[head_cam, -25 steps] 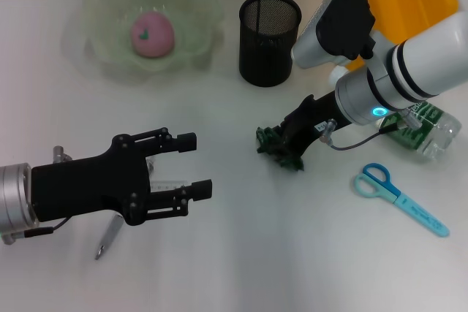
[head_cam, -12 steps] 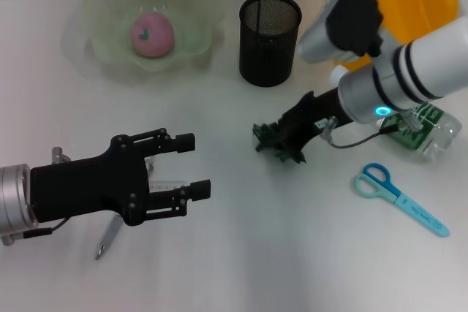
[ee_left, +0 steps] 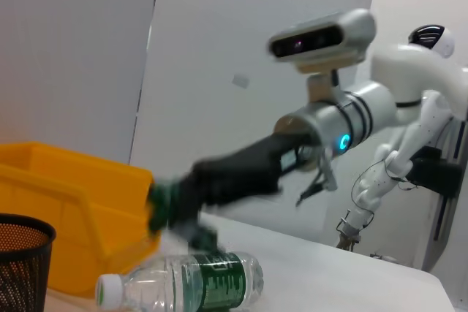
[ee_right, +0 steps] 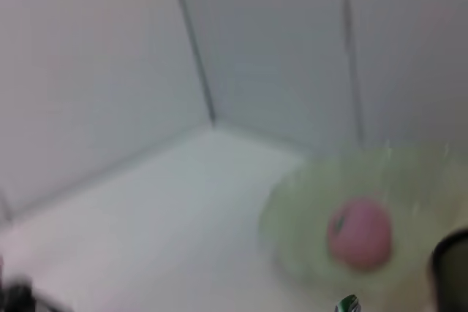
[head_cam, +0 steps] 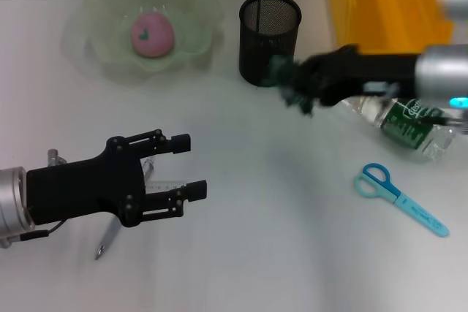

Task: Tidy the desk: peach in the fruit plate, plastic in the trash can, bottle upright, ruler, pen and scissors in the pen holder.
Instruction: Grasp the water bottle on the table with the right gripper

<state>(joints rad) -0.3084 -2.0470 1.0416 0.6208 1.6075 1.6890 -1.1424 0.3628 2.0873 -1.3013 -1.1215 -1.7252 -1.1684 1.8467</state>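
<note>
My right gripper is shut on the crumpled dark green plastic, held in the air beside the black mesh pen holder. The pink peach lies in the pale green fruit plate. On its side under my right arm lies the clear bottle with a green label. Blue scissors lie flat at the right front. My left gripper stands open at the left front, above the clear ruler and the silver pen. The left wrist view shows the plastic over the bottle.
A yellow bin stands at the back right, behind the right arm and beside the pen holder. The right wrist view shows the peach in the plate near the wall corner.
My right gripper has lifted the green plastic off the table, almost straight up. The left arm has barely moved.
</note>
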